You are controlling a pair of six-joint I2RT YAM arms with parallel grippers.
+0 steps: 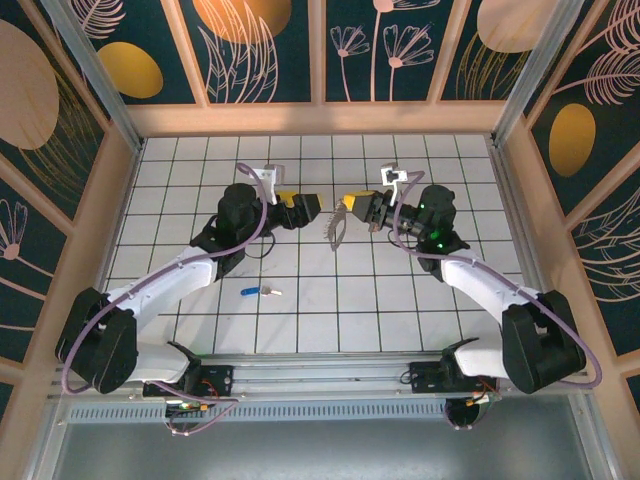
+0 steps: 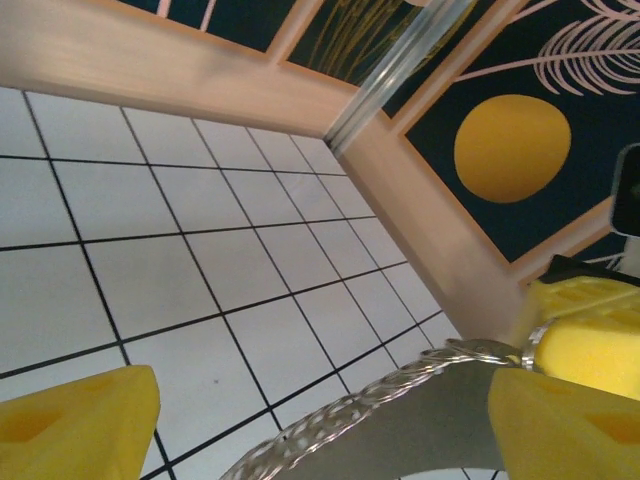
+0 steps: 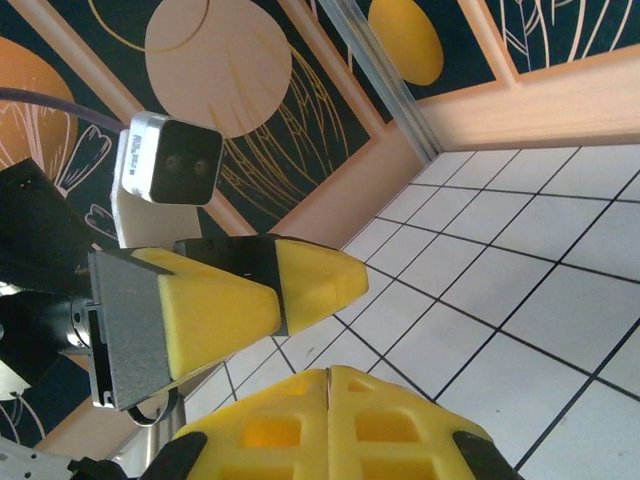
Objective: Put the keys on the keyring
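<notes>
From above, the left gripper (image 1: 312, 210) and the right gripper (image 1: 352, 207) meet tip to tip over the middle of the tiled table (image 1: 400, 300). The keyring (image 1: 333, 225) hangs between them as a short silvery strap, its top end at the right gripper's tip. The right gripper is clenched on it. The key (image 1: 258, 292) lies flat on the tiles nearer the arm bases, well apart from both grippers, with its blue head pointing left.

In the left wrist view, the arm's own yellow fingers (image 2: 75, 420) stand wide apart, released. The strap's braided edge (image 2: 380, 400) arcs across the gap between them. It may brush the right-hand finger, but the close angle does not settle that. The metal ring (image 2: 495, 352) sits against the right gripper's pads (image 2: 590, 340).

In the right wrist view, its two fingers (image 3: 270, 430) press together along a thin seam. Both left-gripper fingers point in just above them, with the left wrist camera (image 3: 170, 160) behind them.
</notes>
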